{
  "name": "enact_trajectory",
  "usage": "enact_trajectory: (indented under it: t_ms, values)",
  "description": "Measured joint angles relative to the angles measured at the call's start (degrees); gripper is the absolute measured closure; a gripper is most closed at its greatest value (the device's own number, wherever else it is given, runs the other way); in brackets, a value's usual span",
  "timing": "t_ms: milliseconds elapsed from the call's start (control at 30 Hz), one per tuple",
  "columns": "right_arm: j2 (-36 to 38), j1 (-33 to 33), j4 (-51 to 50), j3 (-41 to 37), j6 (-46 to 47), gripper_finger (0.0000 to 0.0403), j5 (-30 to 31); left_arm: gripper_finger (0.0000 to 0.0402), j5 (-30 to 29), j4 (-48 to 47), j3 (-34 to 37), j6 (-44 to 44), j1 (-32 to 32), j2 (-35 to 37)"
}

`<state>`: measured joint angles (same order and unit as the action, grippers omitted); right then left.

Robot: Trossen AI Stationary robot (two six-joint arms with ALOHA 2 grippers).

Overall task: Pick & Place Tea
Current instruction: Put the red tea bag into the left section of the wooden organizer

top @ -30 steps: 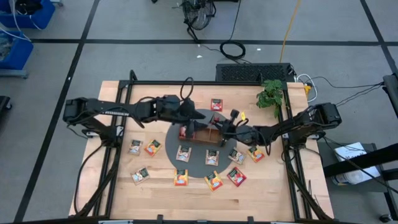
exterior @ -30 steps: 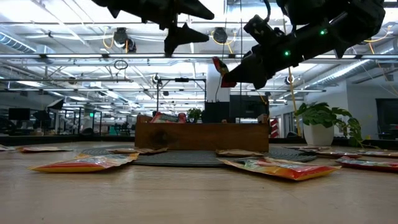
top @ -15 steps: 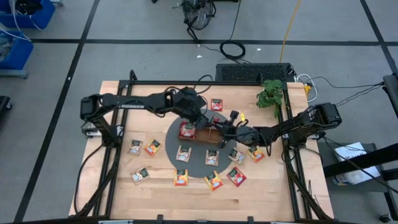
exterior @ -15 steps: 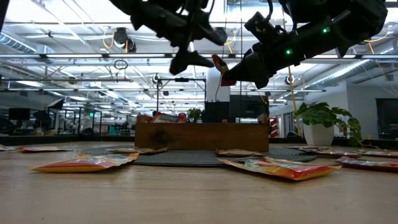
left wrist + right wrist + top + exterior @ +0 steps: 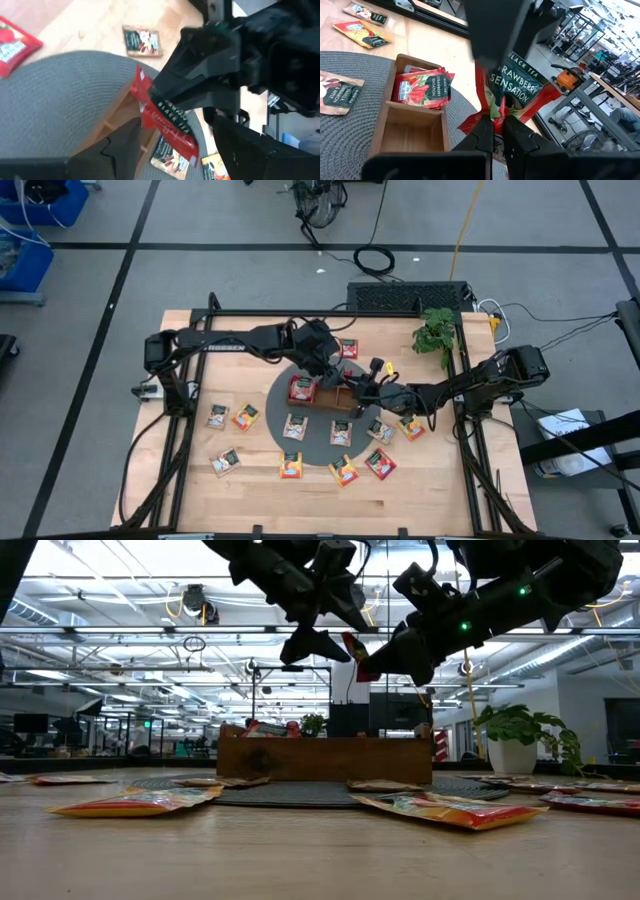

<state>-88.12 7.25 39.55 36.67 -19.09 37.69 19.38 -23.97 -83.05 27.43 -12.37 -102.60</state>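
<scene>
Right gripper fingers clamp 1 red tea packet at its lower edge, mid-frame above the tray. Left gripper fingers stand apart beside it. Light, floppy, slippery foil; pinch an edge.

Left tool parted, right tool clamped, raised.

Red tea packet pinched in the other arm's gripper above the grey mat

The right gripper clamps a red tea packet with "BLACK TEA" print, hanging tilted over the wooden tray on the grey woven mat. The left gripper has parted dark fingers flanking it; other packets lie on the table.
</scene>
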Motion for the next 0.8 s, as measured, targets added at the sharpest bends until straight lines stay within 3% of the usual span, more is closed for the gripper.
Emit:
enact_trajectory:
  t_ms: [300, 400, 700, 800]
  values:
    - [0.0, 0.0, -0.2, 0.0, 0.3, 0.0392, 0.0, 0.0174, -0.4, -0.9, 0.0, -0.7, -0.1, 0.3]
    - [0.0, 0.0, -0.3, 0.0, 0.4, 0.0392, 0.0, 0.0213, -0.4, -1.1, 0.0, -0.8, -0.1, 0.3]
    - [0.0, 0.0, -0.1, 0.0, 0.4, 0.0392, 0.1, 0.0385, 0.1, -1.1, 0.0, -3.3, -0.1, 0.3]
    - [0.0, 0.0, 0.0, 0.0, 0.4, 0.0389, 0.0, 0.0395, 0.1, -1.1, 0.0, -5.9, -0.1, 0.3]
